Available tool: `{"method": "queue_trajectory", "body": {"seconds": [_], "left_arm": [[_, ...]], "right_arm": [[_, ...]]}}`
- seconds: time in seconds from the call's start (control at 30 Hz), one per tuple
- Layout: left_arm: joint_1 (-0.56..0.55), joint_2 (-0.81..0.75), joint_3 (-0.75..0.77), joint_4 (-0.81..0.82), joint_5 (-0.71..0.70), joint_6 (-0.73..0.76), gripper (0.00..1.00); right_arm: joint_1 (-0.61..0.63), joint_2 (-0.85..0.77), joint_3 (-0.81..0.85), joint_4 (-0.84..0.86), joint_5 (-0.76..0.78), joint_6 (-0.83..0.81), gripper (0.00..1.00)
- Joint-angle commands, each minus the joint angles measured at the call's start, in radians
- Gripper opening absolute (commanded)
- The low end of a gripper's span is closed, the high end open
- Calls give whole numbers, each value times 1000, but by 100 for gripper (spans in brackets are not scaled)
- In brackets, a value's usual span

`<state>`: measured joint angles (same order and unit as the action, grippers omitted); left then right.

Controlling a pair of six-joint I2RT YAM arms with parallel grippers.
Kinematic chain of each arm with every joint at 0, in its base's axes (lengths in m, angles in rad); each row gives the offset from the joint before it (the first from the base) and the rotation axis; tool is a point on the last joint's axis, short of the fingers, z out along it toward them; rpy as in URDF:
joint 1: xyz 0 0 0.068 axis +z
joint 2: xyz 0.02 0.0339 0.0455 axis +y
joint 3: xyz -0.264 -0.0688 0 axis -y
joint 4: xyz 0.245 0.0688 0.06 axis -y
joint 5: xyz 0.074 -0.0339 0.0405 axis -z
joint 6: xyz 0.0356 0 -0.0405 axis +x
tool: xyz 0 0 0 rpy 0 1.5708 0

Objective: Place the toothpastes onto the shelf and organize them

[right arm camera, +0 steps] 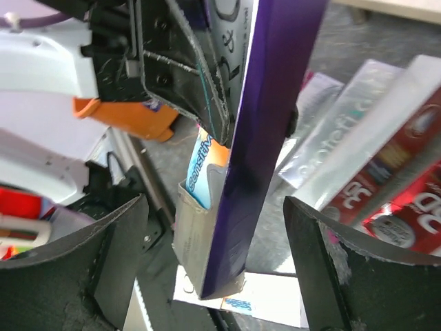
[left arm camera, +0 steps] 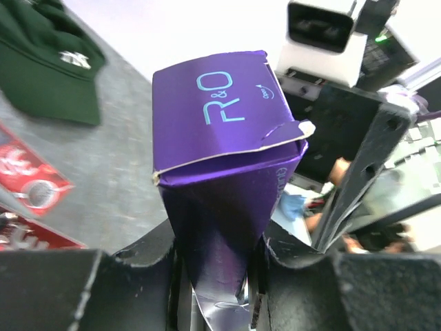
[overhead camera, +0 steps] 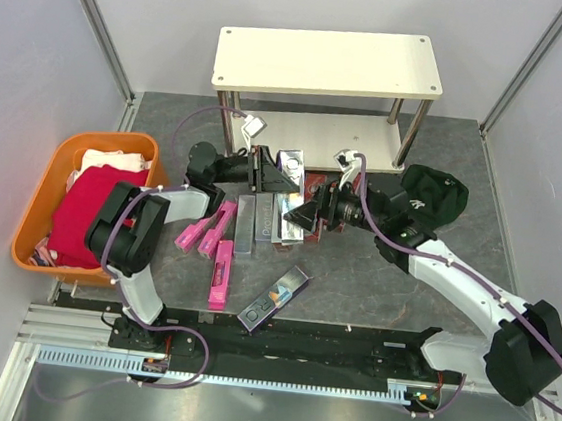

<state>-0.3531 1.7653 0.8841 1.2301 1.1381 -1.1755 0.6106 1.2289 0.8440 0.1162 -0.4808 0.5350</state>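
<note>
My left gripper is shut on a purple toothpaste box marked "R&O" and holds it roughly flat above the table. In the top view this gripper is in front of the shelf. My right gripper is open, with its fingers on either side of the same purple box and not touching it. The box's near end is open and a tube shows inside. Pink boxes, silver boxes, red "3D" boxes and a dark box lie on the table.
An orange basket with a red cloth stands at the left. A dark green cap lies right of the arms and also shows in the left wrist view. The shelf's lower board sits behind the grippers.
</note>
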Motion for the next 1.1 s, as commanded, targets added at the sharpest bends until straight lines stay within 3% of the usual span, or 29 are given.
{"method": "queue_trajectory", "body": {"seconds": [0.0, 0.17, 0.2, 0.47, 0.57, 0.6, 0.67, 0.7, 0.77, 0.8, 0.9, 1.0, 1.07], "left_arm": [[2, 29, 42, 429, 55, -267, 6], [3, 14, 42, 433, 64, -257, 7], [2, 8, 41, 434, 63, -254, 7], [2, -3, 41, 433, 43, -253, 16], [2, -10, 36, 433, 40, -246, 27], [2, -12, 38, 433, 40, -246, 35], [3, -12, 38, 431, 40, -245, 46], [6, -12, 35, 425, 41, -240, 58], [14, -12, 26, 410, 38, -222, 68], [23, -12, 21, 382, 38, -214, 81], [51, -20, -5, 298, 37, -167, 98], [86, -58, -40, 159, 22, -47, 100], [114, -107, -50, -77, -1, 98, 100]], "right_arm": [[-3, 18, -23, 137, -166, 31, 85], [-6, 0, -52, 194, -194, 51, 79], [-6, 0, -57, 200, -206, 59, 72], [-11, 47, -95, 387, -301, 184, 49], [-12, 64, -97, 402, -298, 197, 33], [-12, 69, -94, 398, -291, 195, 31], [-15, 67, -91, 373, -262, 178, 27], [-17, 69, -85, 360, -249, 168, 27], [-21, 69, -76, 317, -214, 145, 25], [-26, 69, -69, 303, -203, 138, 24], [-38, 72, -56, 266, -159, 119, 23], [-51, 99, -34, 227, -127, 94, 22], [-57, 130, -23, 217, -111, 86, 22]]}}
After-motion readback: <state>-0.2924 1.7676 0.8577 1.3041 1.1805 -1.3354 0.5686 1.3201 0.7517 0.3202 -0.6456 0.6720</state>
